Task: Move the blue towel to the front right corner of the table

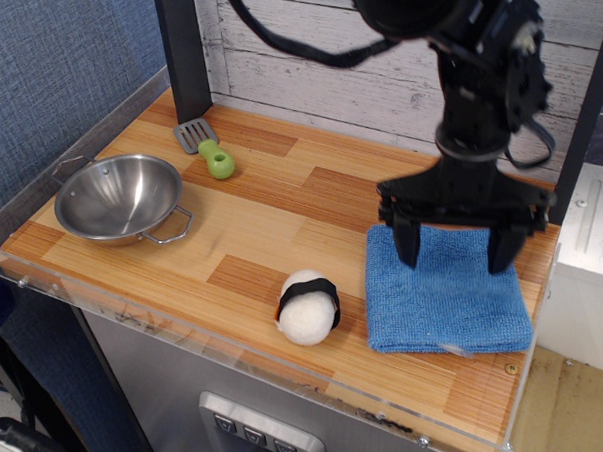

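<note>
The blue towel (445, 298) lies flat near the front right corner of the striped wooden table (280, 202), with a small white tag at its front edge. My black gripper (455, 249) hangs over the towel's back half, open, its two fingers spread wide and lifted clear of the cloth. Nothing is held between the fingers.
A steel bowl (120, 197) sits at the left. A green-handled spatula (207, 148) lies at the back left by a dark post (184, 56). A white ball with a black band (308, 307) sits near the front edge, just left of the towel.
</note>
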You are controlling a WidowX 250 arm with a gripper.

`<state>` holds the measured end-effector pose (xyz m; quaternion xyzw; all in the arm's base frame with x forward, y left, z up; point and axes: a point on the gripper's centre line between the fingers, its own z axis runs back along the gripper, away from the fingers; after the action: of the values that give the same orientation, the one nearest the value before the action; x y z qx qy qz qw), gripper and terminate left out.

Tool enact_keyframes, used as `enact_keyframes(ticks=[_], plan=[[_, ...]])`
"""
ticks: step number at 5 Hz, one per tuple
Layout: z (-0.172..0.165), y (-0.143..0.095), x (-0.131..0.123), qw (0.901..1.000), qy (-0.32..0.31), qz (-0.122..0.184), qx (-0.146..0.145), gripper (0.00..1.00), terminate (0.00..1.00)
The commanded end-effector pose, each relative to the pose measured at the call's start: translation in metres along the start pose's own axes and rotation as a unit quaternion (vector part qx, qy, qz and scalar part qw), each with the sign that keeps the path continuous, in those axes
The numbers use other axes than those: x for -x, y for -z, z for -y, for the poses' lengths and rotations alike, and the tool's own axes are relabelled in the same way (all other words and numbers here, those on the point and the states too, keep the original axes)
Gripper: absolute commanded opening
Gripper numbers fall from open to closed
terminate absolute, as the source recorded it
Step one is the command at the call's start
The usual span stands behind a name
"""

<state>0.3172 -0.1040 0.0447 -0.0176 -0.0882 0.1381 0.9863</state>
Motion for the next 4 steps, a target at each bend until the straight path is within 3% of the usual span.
enact_keyframes(ticks=[1, 2, 3, 4], plan=[[-0.004, -0.065, -0.024, 0.9969, -0.034, 0.061, 0.034, 1.0, 0.0], [-0.007, -0.089, -0.025, 0.9937, -0.047, 0.096, 0.034, 1.0, 0.0], [-0.009, -0.115, -0.022, 0.9914, -0.075, 0.098, 0.044, 1.0, 0.0], [-0.007, -0.127, -0.021, 0.9902, -0.069, 0.121, 0.012, 1.0, 0.0]])
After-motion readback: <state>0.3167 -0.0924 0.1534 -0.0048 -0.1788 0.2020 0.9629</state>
